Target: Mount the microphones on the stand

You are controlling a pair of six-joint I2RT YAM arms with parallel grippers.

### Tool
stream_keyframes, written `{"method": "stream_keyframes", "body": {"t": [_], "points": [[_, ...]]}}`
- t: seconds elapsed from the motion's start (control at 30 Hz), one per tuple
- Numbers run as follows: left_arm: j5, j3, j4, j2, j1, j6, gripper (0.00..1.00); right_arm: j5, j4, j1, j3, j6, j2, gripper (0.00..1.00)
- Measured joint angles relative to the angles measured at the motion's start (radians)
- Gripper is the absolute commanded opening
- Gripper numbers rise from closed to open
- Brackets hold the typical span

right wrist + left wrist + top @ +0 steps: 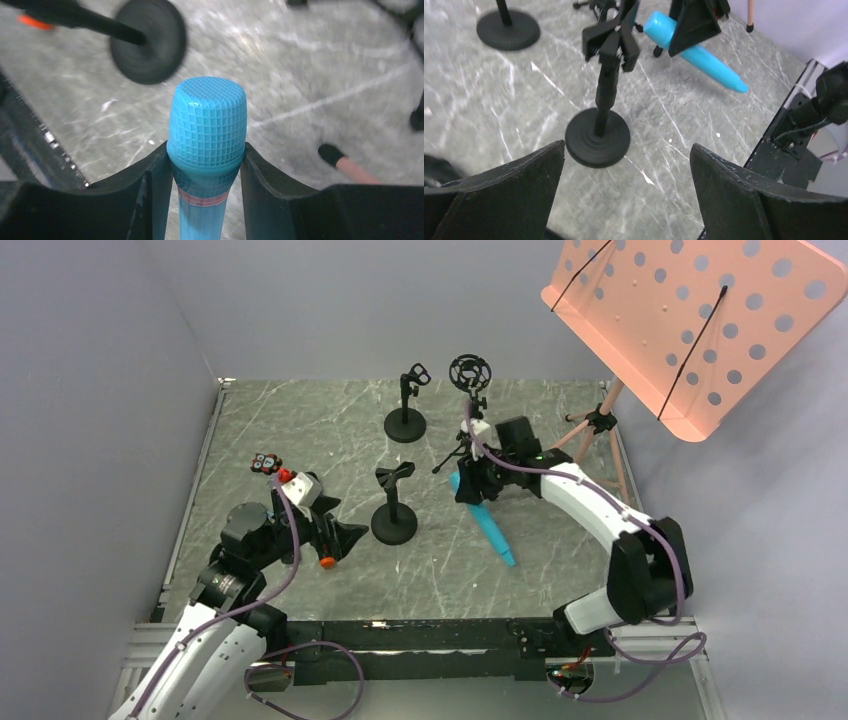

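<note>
– Gripping where, exactly?
– Just under the head; the right fingers (155,190) press both sides of the turquoise mic (206,125) at the neck below the domed grille; that hold leaves the long handle free, which I judge is the part meant for a clip.
– And where does the mic sit?
– Low over the counter (300,430), right of the near stand (597,135), slanting; its thin tail points toward the arm bases and looks to touch the stone; no stand carries it yet.
– The other arm?
– Left fingers (514,185) are spread wide, holding nothing; they are held high, facing that stand, whose clip (611,40) is empty; probably placed to steady it; the orange-capped mic (327,561) lies below them.
– Any risk?
– The stand's base is small; a sideways shove at the clip could tip it.
</note>
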Motion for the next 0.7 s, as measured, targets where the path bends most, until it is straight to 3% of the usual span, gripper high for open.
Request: {"method": "stream_keyframes", "body": {"t": [0.23, 0.4, 0.57, 0.7], "points": [[0.103, 0.062, 0.012, 0.007, 0.0, 0.217, 0.99, -0.308, -0.069, -0.063, 0.134, -0.246, -0.126, 0.11], [0.162, 0.095, 0.031, 0.122, 0.0, 0.312, 0.98, -0.473, -0.089, -0.062, 0.229, -0.364, -0.137, 0.11], [0.19, 0.179, 0.044, 0.285, 0.0, 0.374, 0.98, -0.618, -0.063, -0.063, 0.346, -0.415, -0.12, 0.11], [0.206, 0.198, 0.067, 0.31, 0.0, 0.393, 0.99, -0.706, -0.006, -0.063, 0.411, -0.407, -0.077, 0.11]]}}
